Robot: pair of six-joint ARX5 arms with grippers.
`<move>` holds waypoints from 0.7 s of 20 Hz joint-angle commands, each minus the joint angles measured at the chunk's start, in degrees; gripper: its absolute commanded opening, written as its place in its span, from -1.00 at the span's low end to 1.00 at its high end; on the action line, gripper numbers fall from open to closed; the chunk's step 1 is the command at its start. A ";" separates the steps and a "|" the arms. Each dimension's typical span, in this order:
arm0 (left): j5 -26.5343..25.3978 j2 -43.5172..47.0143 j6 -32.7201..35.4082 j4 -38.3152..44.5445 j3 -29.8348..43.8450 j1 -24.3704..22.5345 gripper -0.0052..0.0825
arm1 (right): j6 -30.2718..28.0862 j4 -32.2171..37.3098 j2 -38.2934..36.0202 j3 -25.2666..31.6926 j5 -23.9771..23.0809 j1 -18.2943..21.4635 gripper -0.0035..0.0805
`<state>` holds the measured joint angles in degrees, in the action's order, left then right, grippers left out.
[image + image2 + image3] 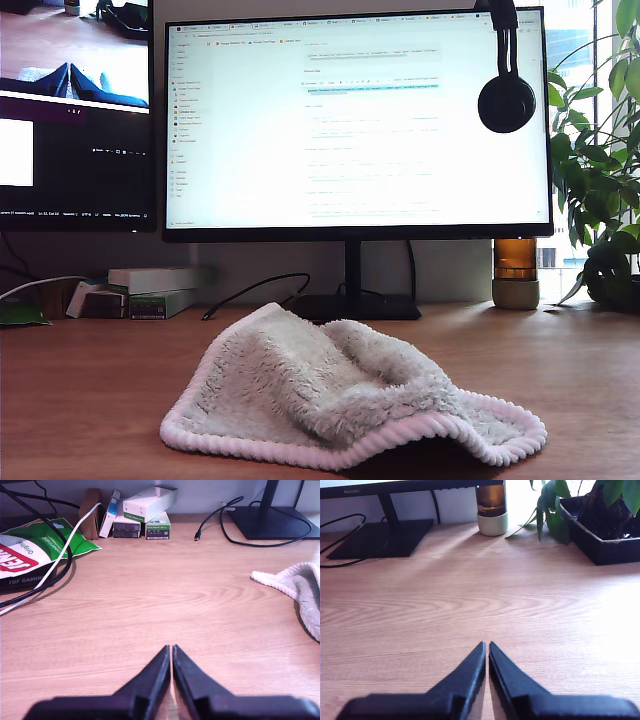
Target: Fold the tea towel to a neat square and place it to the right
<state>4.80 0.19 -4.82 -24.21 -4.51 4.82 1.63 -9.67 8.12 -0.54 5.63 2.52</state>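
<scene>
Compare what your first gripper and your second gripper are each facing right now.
My first gripper faces boxes, a green packet and the tea towel's pink-trimmed edge. My second gripper faces an amber bottle and a potted plant, with no towel in sight. Both are shut, empty, above bare wooden desk.

on the brown wooden desk (pixel 90 400) the fluffy off-white tea towel with pink ribbed trim (pixel 340 395) lies near the front edge, before the black flat foot (pixel 355 305) of the wide black-framed monitor (pixel 355 120). behind it, toward the exterior view's left, we see small white and green cardboard boxes (pixel 150 290) along the back edge; a green and red printed packet (pixel 35 547) lies beside them. toward the exterior view's right, an amber glass bottle in a pale base (pixel 515 272) stands at the back edge, a leafy green potted plant (pixel 600 190) just beside it. black round headphones (pixel 505 95) hang on the monitor's upper corner.
</scene>
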 commanded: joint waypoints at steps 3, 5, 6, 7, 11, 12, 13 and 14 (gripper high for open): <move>1.16 0.55 0.13 6.21 0.50 -0.04 -0.93 | 0.50 2.54 0.22 -0.02 0.26 -0.26 -0.95; 1.18 0.55 0.13 6.21 0.50 -0.04 -0.93 | 0.50 2.56 0.22 -0.02 0.26 -0.26 -0.95; 1.18 0.55 0.09 6.25 0.50 -0.04 -0.93 | 0.52 2.56 0.22 -0.02 0.26 -0.26 -0.95; 1.36 0.55 -0.55 6.36 0.50 -0.04 -0.93 | 0.63 2.73 0.22 -0.02 0.37 -0.26 -0.95; 7.17 0.55 -6.64 9.18 0.50 0.02 -0.93 | 10.69 3.10 0.22 -0.02 7.34 -0.28 -0.95; 9.55 0.55 -8.04 9.22 0.50 0.11 -0.93 | 13.53 3.10 0.22 -0.02 10.19 -0.35 -0.95; 11.72 0.50 -8.81 8.87 0.50 0.22 -0.93 | 15.98 2.73 0.22 -0.04 12.57 -0.42 -0.95; 14.45 0.11 -9.01 8.52 0.50 0.44 -0.93 | 17.42 2.14 0.22 -0.04 14.67 -0.55 -0.95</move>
<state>17.91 0.16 -13.39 -15.90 -4.60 4.95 17.82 -7.64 8.10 -0.51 19.05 2.48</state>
